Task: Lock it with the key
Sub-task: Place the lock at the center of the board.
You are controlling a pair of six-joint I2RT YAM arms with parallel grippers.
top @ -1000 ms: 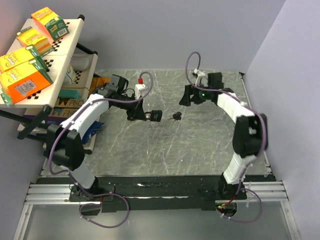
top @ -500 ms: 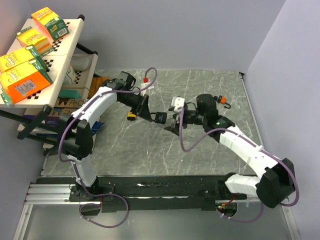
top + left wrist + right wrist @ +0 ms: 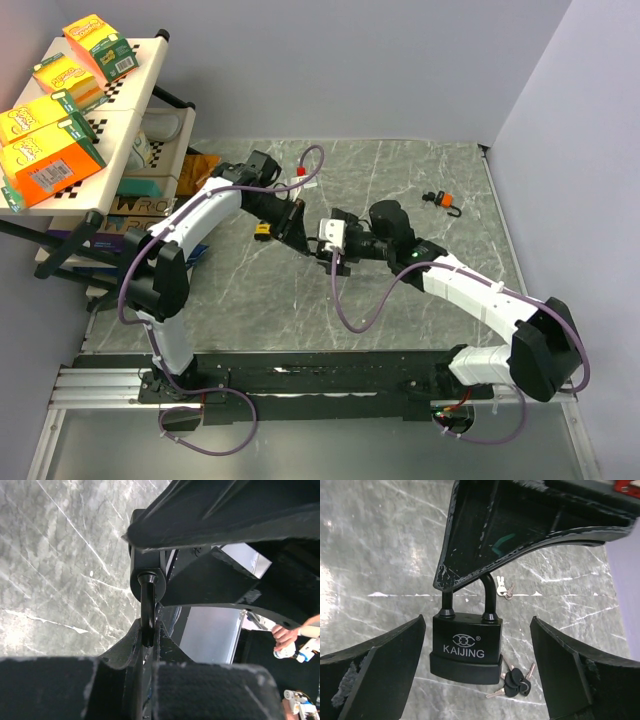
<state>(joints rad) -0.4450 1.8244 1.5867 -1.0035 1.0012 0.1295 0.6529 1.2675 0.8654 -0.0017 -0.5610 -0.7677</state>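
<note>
Black padlock [image 3: 466,647] stamped KAIJING, hanging body-down by its shackle [image 3: 147,605], with both shackle legs meeting the top of the body. Held up near the middle of the grey marbled counter [image 3: 400,170], between the two arms in the top view.

Clamped at the shackle by the left claw [image 3: 148,645], clenched tight, its two dark fingers pressed against either side of the bar. Reaches in from 10 o'clock in the top view.

Flanked by the right claw [image 3: 477,622], spread wide and grasping nothing. One finger [image 3: 375,670] at 9 o'clock of the lock body, the other at 3 o'clock, both clear of it with counter showing in the gaps. Comes in from 4 o'clock in the top view, almost nose to nose with the left claw.

Bunch of black-headed keys [image 3: 512,680] lying on the counter at 5 o'clock of the lock body, partly hidden behind its lower corner. Smaller silver keys [image 3: 504,588] at 1 o'clock, just beside the shackle in the right wrist view, also flat on the counter.

Farther out in the top view, small orange-and-black clip [image 3: 441,199] at 2 o'clock, well apart from both claws. Off the counter at 10 o'clock, shelf [image 3: 125,100] loaded with yellow and orange boxes [image 3: 45,160].
</note>
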